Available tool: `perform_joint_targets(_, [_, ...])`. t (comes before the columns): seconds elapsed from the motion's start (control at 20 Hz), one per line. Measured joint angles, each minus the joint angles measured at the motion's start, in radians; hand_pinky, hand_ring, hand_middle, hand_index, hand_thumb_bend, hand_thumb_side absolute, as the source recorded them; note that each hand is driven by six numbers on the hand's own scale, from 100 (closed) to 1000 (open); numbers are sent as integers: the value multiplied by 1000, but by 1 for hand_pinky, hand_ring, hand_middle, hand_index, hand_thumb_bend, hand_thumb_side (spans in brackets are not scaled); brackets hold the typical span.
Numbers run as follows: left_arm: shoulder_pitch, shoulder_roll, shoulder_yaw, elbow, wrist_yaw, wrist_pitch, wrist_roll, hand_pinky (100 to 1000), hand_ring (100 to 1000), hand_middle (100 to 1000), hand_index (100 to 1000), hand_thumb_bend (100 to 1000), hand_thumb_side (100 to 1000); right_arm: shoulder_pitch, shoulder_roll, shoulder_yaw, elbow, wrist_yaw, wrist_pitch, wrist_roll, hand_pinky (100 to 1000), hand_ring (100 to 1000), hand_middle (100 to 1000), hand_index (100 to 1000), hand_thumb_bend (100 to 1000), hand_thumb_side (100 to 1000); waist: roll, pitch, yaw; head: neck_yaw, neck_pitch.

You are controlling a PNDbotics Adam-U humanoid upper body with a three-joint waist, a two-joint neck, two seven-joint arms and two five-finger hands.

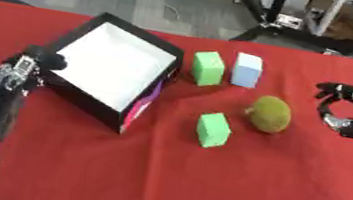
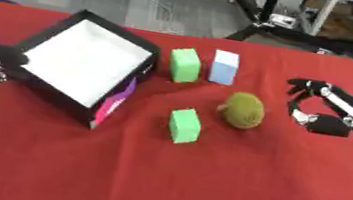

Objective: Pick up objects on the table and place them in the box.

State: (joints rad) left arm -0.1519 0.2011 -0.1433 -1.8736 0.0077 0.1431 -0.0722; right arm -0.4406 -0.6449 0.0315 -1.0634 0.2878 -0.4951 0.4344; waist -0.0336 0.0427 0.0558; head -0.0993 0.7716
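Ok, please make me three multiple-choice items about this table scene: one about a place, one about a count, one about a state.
1. Where does the olive round object lie?
A. inside the box
B. on the red cloth, right of the box
C. in the left hand

2. How many green blocks are on the cloth?
A. one
B. two
C. three

3. What is in the box now?
A. nothing that shows, only its white floor
B. the pale blue block
C. a green block

Answers:
1 B, it sits on the cloth near the right hand.
2 B, a far green block and a near green block.
3 A, the pale blue block stands outside it.
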Motion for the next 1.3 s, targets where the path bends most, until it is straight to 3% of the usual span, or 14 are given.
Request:
perform_joint_targets(0.35, [0, 0, 0, 0, 0, 0, -4, 738, 800, 644, 709, 100, 878, -26, 19, 11, 7, 17, -14, 46, 990, 718, 748, 920, 100, 557, 0, 0, 0, -4, 0])
perform_joint_targets(0.6, [0, 0, 0, 0, 0, -1, -6, 738, 800, 645, 709, 100, 878, -45, 37, 19, 19, 46, -20, 53, 984, 718, 749, 919, 100, 518, 0, 0, 0, -8, 0])
perform_joint_targets(1.3, [0, -1, -6, 0, 0, 0, -11, 738, 800, 645, 709, 100, 878, -100, 102, 31, 99, 226, -37, -37, 970, 727, 755, 915, 100, 442, 0, 0, 6, -19, 0])
